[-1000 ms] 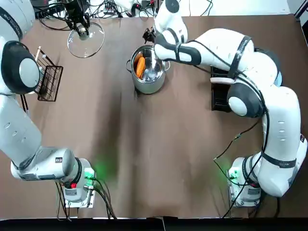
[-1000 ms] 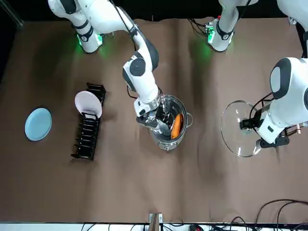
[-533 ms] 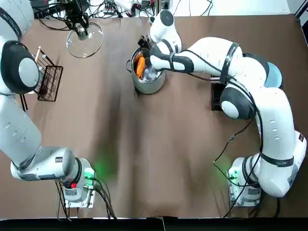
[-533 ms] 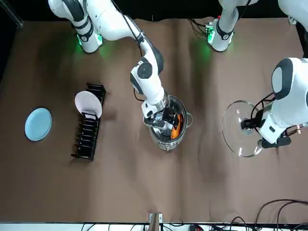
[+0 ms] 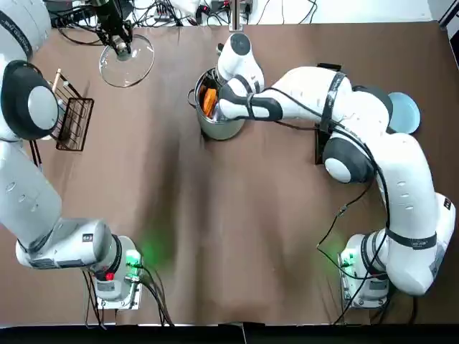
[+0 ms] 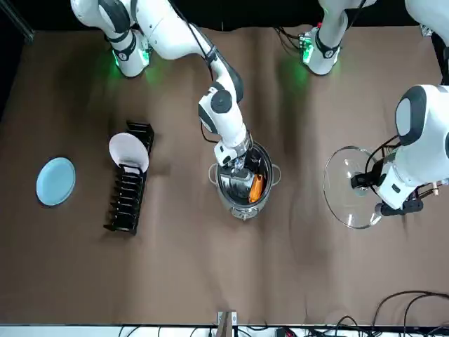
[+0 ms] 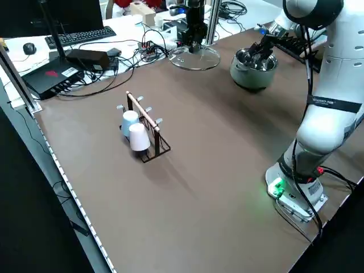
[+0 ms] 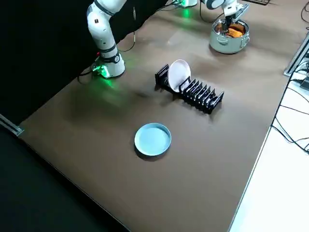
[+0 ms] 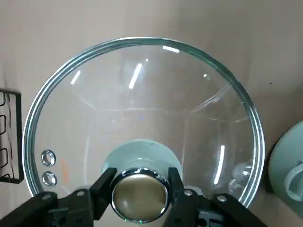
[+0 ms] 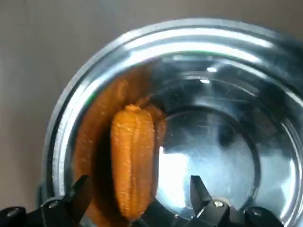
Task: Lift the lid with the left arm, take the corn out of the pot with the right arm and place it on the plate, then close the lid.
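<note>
Left gripper (image 9: 139, 189) was clamped tight on the shiny metal knob (image 9: 139, 196) of the round glass lid (image 9: 142, 99), holding it off to the robot's left, well apart from the steel pot (image 5: 219, 127). Whether the lid's rim touched the brown counter (image 5: 237, 229), I couldn't tell. So the pot stood uncovered!

The right gripper (image 10: 138, 183) was down at the pot's mouth with its jaws spread wide, and its fingers (image 10: 81, 191) reached over the inside. And there was the orange corn cob (image 10: 132, 156), in the pot, leaning against the inner wall. It lay between those spread fingers, closer to one than the other, with a gap showing on each side.

Over on the robot's right, the pale blue plate (image 8: 152, 139) lay flat on the counter, well apart from the pot. The black dish rack (image 8: 203, 94) stood between the two, with a white plate (image 8: 178, 73) upright at one end. On the robot's left stood a small wire rack (image 7: 149, 122) carrying a blue cup and a white cup.
</note>
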Controlling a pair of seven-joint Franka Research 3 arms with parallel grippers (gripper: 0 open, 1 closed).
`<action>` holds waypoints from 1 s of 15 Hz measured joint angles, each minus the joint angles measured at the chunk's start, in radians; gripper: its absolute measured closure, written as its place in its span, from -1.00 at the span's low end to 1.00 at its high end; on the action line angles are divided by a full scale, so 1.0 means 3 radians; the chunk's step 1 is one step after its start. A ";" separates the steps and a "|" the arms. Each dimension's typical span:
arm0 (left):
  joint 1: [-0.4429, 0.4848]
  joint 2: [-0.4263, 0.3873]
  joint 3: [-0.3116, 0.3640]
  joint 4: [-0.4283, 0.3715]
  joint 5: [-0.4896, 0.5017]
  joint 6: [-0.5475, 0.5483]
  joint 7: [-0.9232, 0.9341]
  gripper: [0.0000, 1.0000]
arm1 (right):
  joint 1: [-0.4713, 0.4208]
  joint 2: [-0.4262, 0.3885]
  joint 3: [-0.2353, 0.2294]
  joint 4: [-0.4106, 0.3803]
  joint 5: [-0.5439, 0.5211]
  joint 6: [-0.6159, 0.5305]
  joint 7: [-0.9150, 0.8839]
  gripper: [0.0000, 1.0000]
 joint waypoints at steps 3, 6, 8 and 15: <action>0.0000 0.0000 0.0000 -0.0002 0.0000 0.0000 0.0008 -0.01 | 0.0024 0.0072 0.0000 -0.0013 0.0000 0.0165 0.0000 -0.82; 0.0000 0.0000 0.0000 -0.0002 0.0000 0.0000 0.0009 -0.01 | 0.0026 0.0125 0.0000 -0.0013 0.0000 0.0198 0.0000 -0.76; 0.0000 0.0000 0.0000 -0.0002 0.0000 0.0000 0.0010 -0.01 | 0.0032 0.0150 0.0000 -0.0013 0.0000 0.0205 0.0000 -0.69; 0.0000 0.0000 0.0000 -0.0003 0.0000 0.0000 0.0011 -0.01 | 0.0053 0.0206 0.0000 -0.0008 -0.0001 0.0374 -0.0028 -0.66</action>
